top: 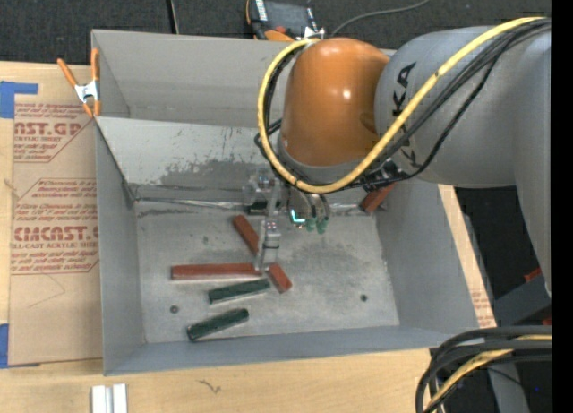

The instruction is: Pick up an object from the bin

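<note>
My gripper (268, 250) hangs under the orange wrist cover, low over the middle of the bin floor. Its tip comes down over the middle of a slanting red-brown bar (245, 230), whose ends show to its upper left and lower right. A long red-brown bar (215, 271) lies flat, with its right end close to the tip. A dark green stick (238, 290) lies right under that bar. I see nothing held in the gripper.
A second dark green stick (218, 324) lies near the front wall. A reddish piece (376, 198) shows at the right, partly under the arm. The arm and its cover hide the back right of the bin.
</note>
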You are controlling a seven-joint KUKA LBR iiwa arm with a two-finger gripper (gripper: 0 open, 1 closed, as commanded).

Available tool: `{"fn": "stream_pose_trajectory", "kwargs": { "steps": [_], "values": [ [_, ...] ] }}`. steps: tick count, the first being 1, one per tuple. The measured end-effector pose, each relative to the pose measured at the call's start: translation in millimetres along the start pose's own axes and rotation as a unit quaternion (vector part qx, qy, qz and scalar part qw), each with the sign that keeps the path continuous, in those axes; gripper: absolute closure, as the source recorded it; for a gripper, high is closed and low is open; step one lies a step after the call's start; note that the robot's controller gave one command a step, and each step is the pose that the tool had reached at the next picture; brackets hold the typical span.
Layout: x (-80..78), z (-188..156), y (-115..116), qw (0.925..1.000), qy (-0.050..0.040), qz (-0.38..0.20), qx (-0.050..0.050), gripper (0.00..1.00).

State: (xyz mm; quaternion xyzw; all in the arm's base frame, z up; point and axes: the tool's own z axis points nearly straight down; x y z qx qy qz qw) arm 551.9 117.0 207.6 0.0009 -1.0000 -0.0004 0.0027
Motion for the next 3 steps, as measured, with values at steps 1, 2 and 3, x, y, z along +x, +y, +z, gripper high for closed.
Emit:
{"fn": "stream_pose_trajectory", "kwargs": {
  "steps": [1, 2, 3],
  "values": [
    [44.3, 128, 24, 0.9994, 0.0016, -0.033, 0.0, 0.0],
    [41.1, 123, 23, 0.9995, -0.0016, -0.032, 0.0, 1.0],
    [27.1, -18, 32, 0.9994, -0.0069, -0.035, -0.001, 1.0]
  ]
}}
